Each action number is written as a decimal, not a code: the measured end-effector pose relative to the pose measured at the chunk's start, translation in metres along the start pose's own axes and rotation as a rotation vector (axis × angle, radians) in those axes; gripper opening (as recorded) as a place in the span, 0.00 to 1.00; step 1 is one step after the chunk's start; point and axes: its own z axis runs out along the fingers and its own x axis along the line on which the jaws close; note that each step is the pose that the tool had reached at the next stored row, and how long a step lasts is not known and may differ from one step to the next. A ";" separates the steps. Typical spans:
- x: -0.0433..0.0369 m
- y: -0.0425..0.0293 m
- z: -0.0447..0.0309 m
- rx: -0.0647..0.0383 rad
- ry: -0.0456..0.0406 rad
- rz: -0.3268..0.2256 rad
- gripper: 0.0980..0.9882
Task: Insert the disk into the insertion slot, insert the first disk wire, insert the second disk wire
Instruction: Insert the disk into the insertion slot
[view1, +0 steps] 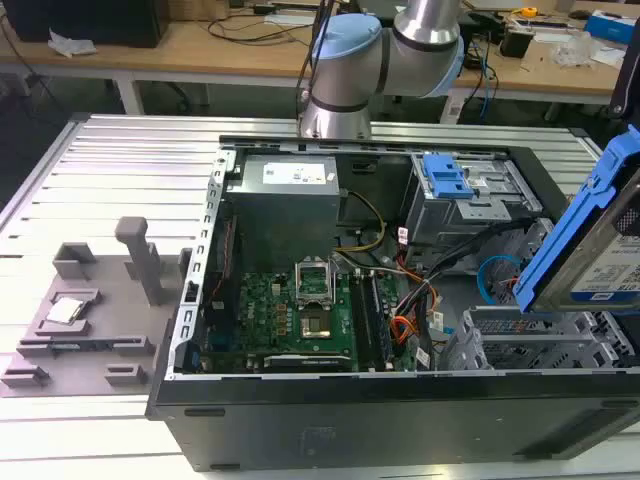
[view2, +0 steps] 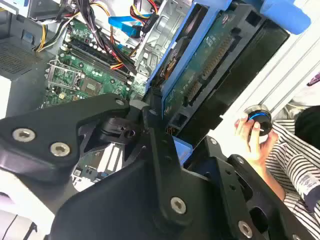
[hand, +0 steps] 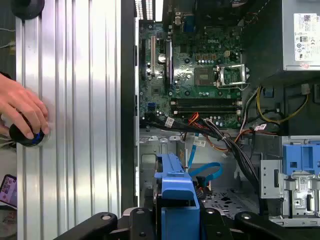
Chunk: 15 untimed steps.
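The disk (view1: 585, 245), a grey drive in a bright blue carrier, hangs tilted at the exterior view's right, above the case's corner. Just below it lies the insertion slot (view1: 540, 350), a low perforated grey cage. In the first wrist view my gripper (hand: 176, 224) is shut on the disk (hand: 175, 192), a black finger on each side of the carrier. The disk's green circuit side (view2: 205, 70) faces the camera in the second wrist view. A looped blue flat cable (view1: 493, 280) lies loose in the case beside the slot.
A taller silver cage with a blue clip (view1: 445, 178) stands behind the slot. The motherboard (view1: 300, 315) and bundled wires (hand: 225, 137) fill the open case. A person's hand (hand: 20, 112) rests on a black-and-blue knob on the ribbed table. A grey fixture (view1: 85, 320) sits at the exterior view's left.
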 end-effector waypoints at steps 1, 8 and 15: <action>0.0000 0.0001 0.0031 0.000 0.0000 0.000 0.30; 0.0000 0.0004 0.0123 0.000 0.0004 0.000 0.30; -0.0001 0.0004 0.0251 0.000 0.0004 0.000 0.30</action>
